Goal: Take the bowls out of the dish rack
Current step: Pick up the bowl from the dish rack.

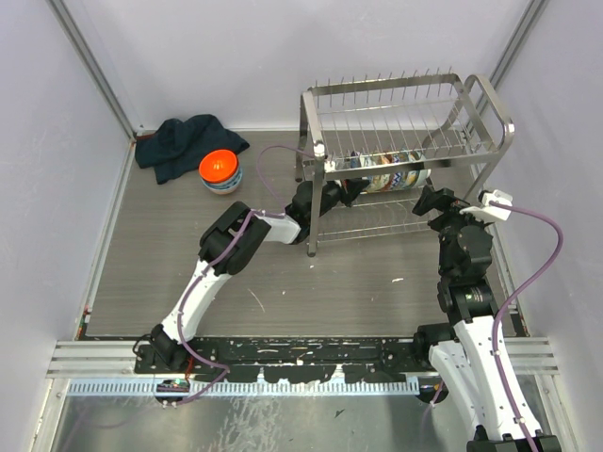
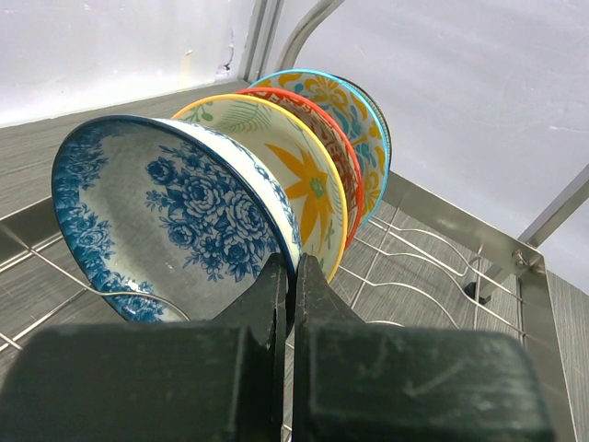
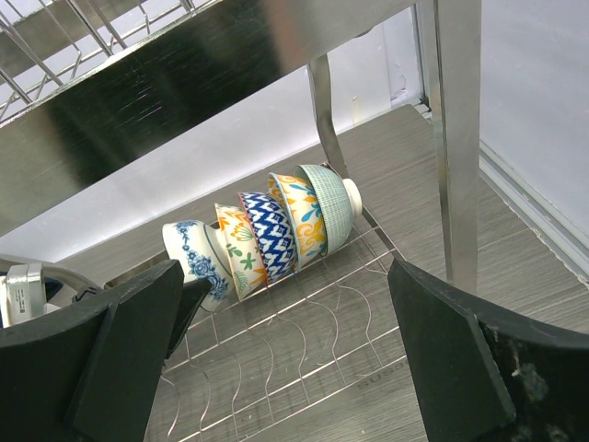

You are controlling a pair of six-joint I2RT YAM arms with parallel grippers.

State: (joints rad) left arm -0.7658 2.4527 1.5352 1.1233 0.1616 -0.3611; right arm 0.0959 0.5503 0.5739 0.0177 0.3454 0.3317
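Note:
The dish rack (image 1: 405,92) stands at the back right. On its lower wire shelf (image 3: 304,350) a row of patterned bowls (image 1: 394,177) stands on edge. My left gripper (image 2: 293,264) reaches in from the left (image 1: 350,188) and is shut on the rim of the end bowl, the blue floral one (image 2: 166,212). Behind it stand a yellow-rimmed bowl (image 2: 299,170), a red-rimmed one and a teal-rimmed bowl (image 2: 357,115). My right gripper (image 1: 429,201) hangs open at the rack's right end. Its view through the open fingers (image 3: 285,290) shows the same row, with the blue floral bowl (image 3: 189,247) at the left.
An orange bowl (image 1: 220,168) sits on the table left of the rack, on top of a blue-white one. A dark cloth (image 1: 184,141) lies in the back left corner. The rack's upright post (image 3: 456,138) stands close to my right gripper. Walls close in both sides.

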